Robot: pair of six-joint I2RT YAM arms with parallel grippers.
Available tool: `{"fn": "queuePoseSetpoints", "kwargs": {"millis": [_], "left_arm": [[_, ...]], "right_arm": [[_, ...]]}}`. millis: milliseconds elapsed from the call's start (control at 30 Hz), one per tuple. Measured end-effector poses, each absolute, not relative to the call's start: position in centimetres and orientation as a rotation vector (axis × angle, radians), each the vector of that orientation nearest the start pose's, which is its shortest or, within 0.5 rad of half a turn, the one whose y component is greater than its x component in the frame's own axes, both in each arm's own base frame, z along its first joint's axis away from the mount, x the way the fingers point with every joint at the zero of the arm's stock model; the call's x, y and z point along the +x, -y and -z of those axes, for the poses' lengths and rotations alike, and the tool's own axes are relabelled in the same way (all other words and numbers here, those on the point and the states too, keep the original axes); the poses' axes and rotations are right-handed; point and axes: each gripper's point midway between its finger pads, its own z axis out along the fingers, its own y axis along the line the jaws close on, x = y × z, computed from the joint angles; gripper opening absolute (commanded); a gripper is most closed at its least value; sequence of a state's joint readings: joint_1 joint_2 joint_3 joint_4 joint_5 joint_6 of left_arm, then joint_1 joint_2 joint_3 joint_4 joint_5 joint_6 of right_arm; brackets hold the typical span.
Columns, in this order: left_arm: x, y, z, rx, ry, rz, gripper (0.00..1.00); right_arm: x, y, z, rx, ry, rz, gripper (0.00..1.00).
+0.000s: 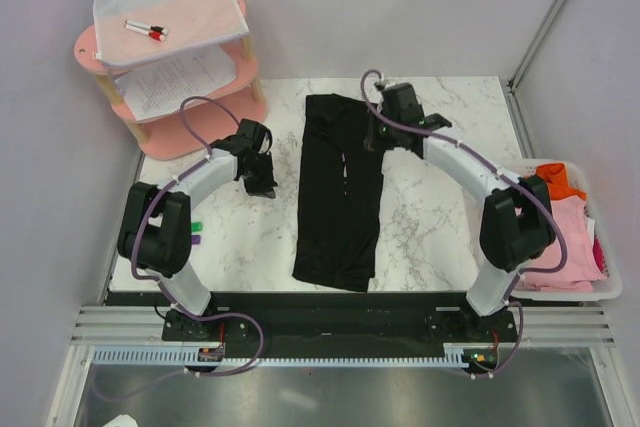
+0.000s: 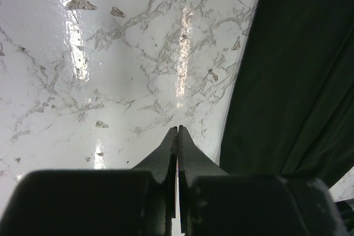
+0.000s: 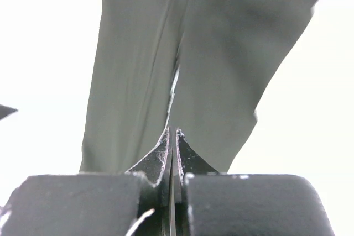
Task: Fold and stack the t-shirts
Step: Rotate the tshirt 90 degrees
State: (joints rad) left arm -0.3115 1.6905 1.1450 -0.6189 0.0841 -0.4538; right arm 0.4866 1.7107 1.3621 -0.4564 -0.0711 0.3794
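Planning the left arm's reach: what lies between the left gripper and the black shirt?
Just bare table between left gripper and black shirt, shown in the top view.

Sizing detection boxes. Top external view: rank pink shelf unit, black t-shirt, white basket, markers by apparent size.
1. pink shelf unit, though raised nearer the camera.
2. black t-shirt and white basket: too close to rank; the right arm covers part of the basket.
3. markers.
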Motion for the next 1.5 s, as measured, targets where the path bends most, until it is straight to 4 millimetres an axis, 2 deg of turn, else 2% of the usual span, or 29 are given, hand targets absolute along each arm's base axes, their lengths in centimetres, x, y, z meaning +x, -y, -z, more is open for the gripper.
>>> {"fn": "queuePoseSetpoints", "kwargs": {"millis": [67, 133, 200, 267, 467, 633, 867, 967, 1067, 1100, 1167, 1300, 1367, 1433, 1500], "left_arm": [[32.9, 14.2, -5.7, -0.171, -2.774, 0.33, 0.02], [33.0, 14.3, -5.6, -0.169, -2.773, 0.337, 0.02], [33.1, 14.5, -5.4, -0.164, -2.773, 0.352, 0.02], [33.0, 14.6, -5.3, -0.162, -2.774, 0.357, 0.02], [32.8, 14.6, -5.0, -0.16, -2.78, 0.359, 0.02], [32.9, 14.8, -5.0, -0.149, -2.775, 0.365, 0.02], [32.8, 15.6, -5.1, -0.12, -2.769, 0.407, 0.02], [32.5, 16.8, -5.2, -0.079, -2.759, 0.463, 0.11], [31.8, 18.8, -6.1, -0.009, -2.729, 0.552, 0.43], [31.4, 19.5, -6.6, 0.021, -2.711, 0.584, 0.65], [30.7, 21.1, -7.9, 0.091, -2.669, 0.646, 0.82], [28.5, 24.6, -10.6, 0.223, -2.576, 0.767, 0.85], [27.1, 26.1, -11.4, 0.279, -2.547, 0.818, 0.8], [25.7, 27.4, -11.6, 0.322, -2.539, 0.863, 0.76], [24.3, 28.1, -11.1, 0.348, -2.55, 0.887, 0.72]], "right_arm": [[43.6, -22.1, -16.0, -0.084, -2.347, -0.482, 0.0], [47.1, -21.2, -16.1, -0.04, -2.315, -0.475, 0.0], [50.1, -20.5, -14.8, -0.004, -2.314, -0.466, 0.0], [52.3, -19.9, -12.7, 0.022, -2.334, -0.456, 0.0], [56.3, -19.0, -6.9, 0.068, -2.399, -0.437, 0.0], [58.3, -18.3, -4.9, 0.094, -2.407, -0.418, 0.0], [61.3, -17.9, -4.8, 0.107, -2.358, -0.408, 0.0], [62.8, -18.0, -4.6, 0.104, -2.333, -0.405, 0.0], [63.5, -18.2, -3.8, 0.101, -2.327, -0.404, 0.0], [63.6, -18.2, -3.4, 0.1, -2.33, -0.403, 0.0], [63.8, -18.3, -3.1, 0.094, -2.324, -0.404, 0.0], [63.5, -18.2, -3.1, 0.079, -2.316, -0.404, 0.0], [62.3, -17.9, -3.4, 0.078, -2.331, -0.4, 0.0], [60.8, -17.5, -4.3, 0.078, -2.348, -0.394, 0.0], [59.6, -17.3, -6.2, 0.076, -2.337, -0.396, 0.0]]}}
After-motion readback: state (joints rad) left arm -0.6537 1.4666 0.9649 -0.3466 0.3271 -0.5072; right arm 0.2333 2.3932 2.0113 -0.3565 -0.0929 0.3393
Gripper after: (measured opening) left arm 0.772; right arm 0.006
